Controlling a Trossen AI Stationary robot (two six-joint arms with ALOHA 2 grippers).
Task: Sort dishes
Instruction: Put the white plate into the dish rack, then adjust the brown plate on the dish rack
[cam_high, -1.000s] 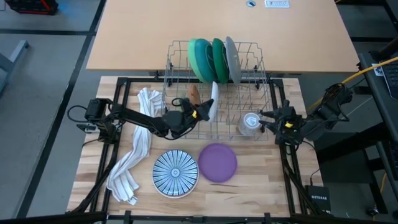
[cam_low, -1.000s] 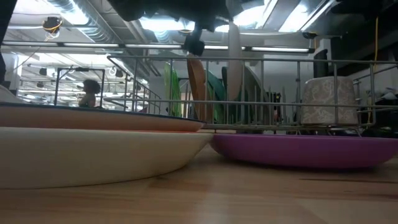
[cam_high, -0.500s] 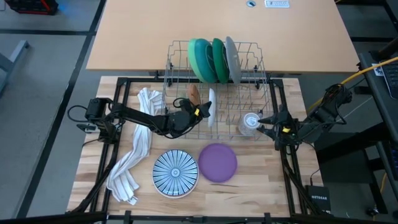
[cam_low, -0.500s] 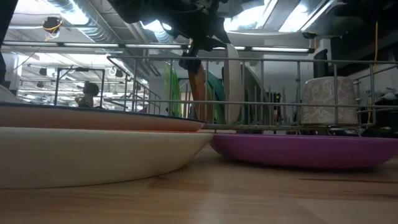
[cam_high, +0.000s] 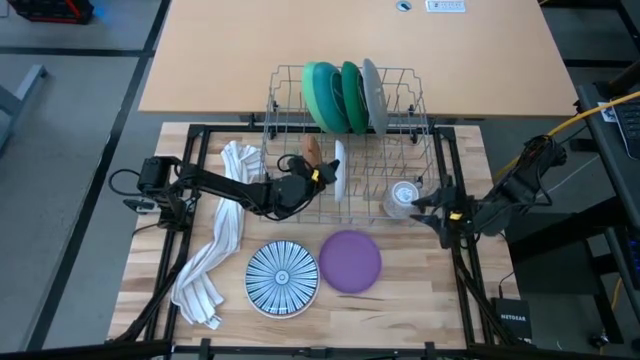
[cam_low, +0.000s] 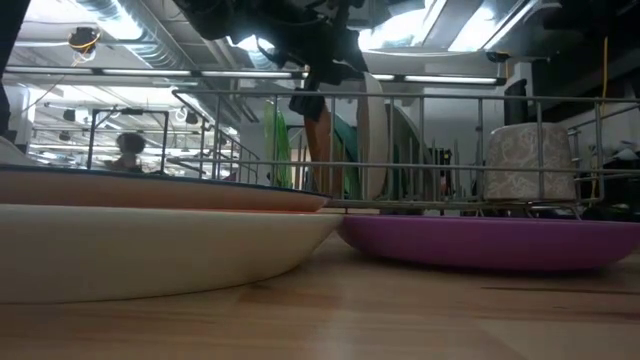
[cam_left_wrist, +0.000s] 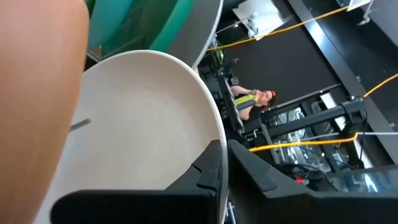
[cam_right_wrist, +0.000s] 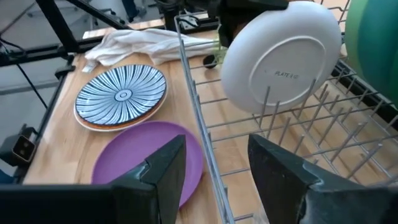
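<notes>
A wire dish rack (cam_high: 352, 140) of thin metal rods was seen standing on the slatted wooden table (cam_high: 420, 290), and several round dishes were held upright between its prongs: a light green dish (cam_high: 322, 96), a teal dish (cam_high: 351, 96) and a grey plate (cam_high: 374, 95) side by side at the far end, with an orange dish (cam_high: 312, 149) and a smooth white plate (cam_high: 340, 168) nearer the front. A small clear glass cup (cam_high: 402, 197) was also set inside the rack, at its right front corner. The left gripper (cam_high: 322, 177) was reached into the rack at the white plate's rim; in the left wrist view its dark fingers (cam_left_wrist: 214, 165) were shown nearly together with the plate's thin edge between them (whether the rim was pinched or merely touched could not be told). The right gripper (cam_high: 432, 207) was held just outside the rack's right side, its jaws partly open with nothing between them. In front of the rack, flat on the wood, a blue-and-white striped plate (cam_high: 282, 277) with fine radial lines was laid just beside a matte purple plate (cam_high: 350, 261). A crumpled white cloth towel (cam_high: 216, 250) was draped along the table to their left.
</notes>
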